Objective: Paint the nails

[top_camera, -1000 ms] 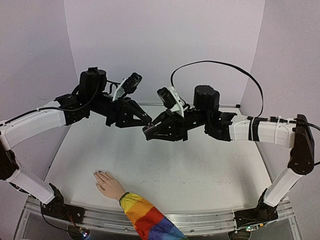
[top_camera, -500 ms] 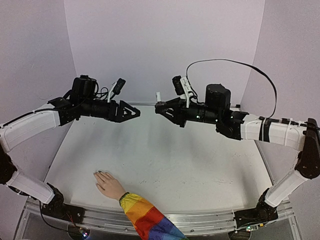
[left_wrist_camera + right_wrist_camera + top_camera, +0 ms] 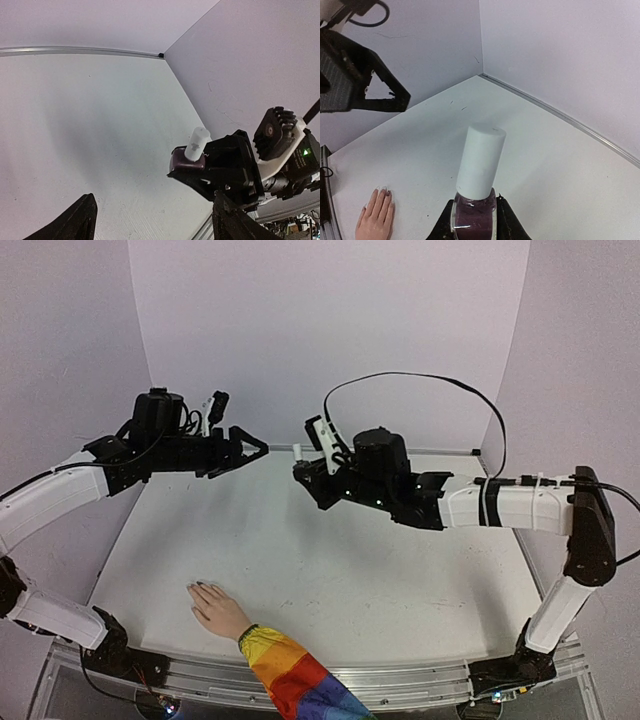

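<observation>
My right gripper (image 3: pixel 303 472) is closed tight on the small dark bottle (image 3: pixel 474 210), its white cap (image 3: pixel 480 155) sticking out past the fingertips. My left gripper (image 3: pixel 252 452) stands wide apart with nothing in it, facing the bottle across a gap. Both hang in the air well beyond the pale hand (image 3: pixel 218 610), which lies flat on the table (image 3: pixel 380 580) in its rainbow sleeve (image 3: pixel 290 675). The nails (image 3: pixel 382 190) are at that hand's fingertips, pointing toward my grippers; some look darkened

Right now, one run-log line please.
left tool: open, empty | right tool: shut on polish bottle, white cap on | hand: flat on table | nails: some dark
</observation>
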You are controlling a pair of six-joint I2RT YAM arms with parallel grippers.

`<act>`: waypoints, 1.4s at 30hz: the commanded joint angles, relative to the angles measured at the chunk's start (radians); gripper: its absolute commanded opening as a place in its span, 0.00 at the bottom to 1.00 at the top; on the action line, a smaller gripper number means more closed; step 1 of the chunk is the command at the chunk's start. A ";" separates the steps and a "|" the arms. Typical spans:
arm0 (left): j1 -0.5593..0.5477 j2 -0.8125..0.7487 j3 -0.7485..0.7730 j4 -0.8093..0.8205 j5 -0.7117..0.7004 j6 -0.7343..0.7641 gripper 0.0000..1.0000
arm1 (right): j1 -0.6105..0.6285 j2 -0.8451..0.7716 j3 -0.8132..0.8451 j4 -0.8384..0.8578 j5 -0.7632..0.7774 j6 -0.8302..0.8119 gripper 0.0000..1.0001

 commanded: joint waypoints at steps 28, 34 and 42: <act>-0.118 0.093 0.121 0.029 -0.037 0.112 0.17 | 0.109 0.066 0.147 0.038 0.034 -0.020 0.00; -0.160 0.090 0.096 0.048 -0.022 0.184 0.11 | 0.099 0.059 0.181 0.043 -0.032 0.017 0.00; -0.162 0.020 -0.052 0.273 0.171 0.204 0.06 | -0.040 -0.108 0.014 0.324 -0.516 0.158 0.00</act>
